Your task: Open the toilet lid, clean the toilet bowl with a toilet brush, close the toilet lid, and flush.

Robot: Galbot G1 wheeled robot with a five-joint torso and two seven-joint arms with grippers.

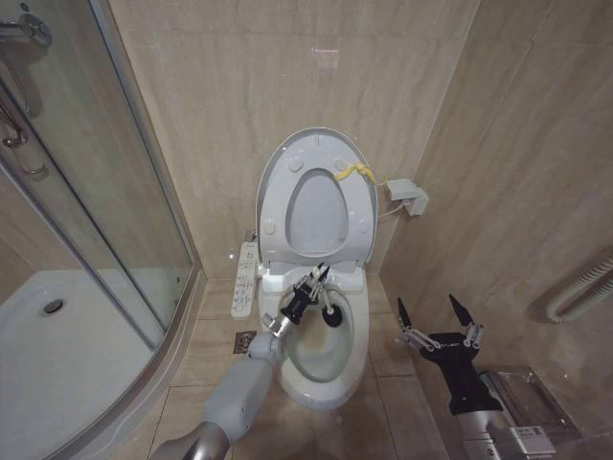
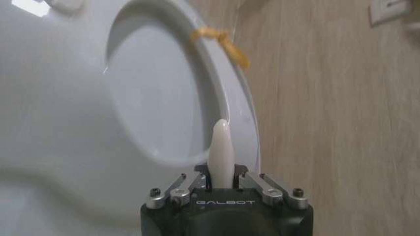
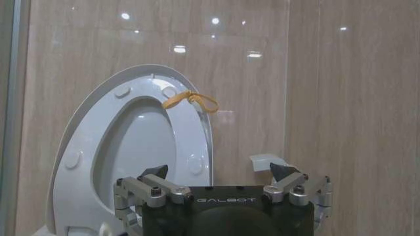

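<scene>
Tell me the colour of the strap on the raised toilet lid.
Yellow strap on the toilet lid; clearest in the right wrist view.

Toilet lid upright against wall; toilet bowl open from above.

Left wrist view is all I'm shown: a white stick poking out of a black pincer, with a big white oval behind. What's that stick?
Observer: The thin handle of the small toilet brush. Its round black bristle head hangs over the opening of the white ceramic toilet bowl, gripped by the left pincer.
Operator: Is there another arm?
Observer: Yes. The right pincer hovers open and holds nothing, over the beige floor tiles on the bowl's right side.
Operator: And on the other side?
Observer: A white shower tray behind curved glass.
</scene>
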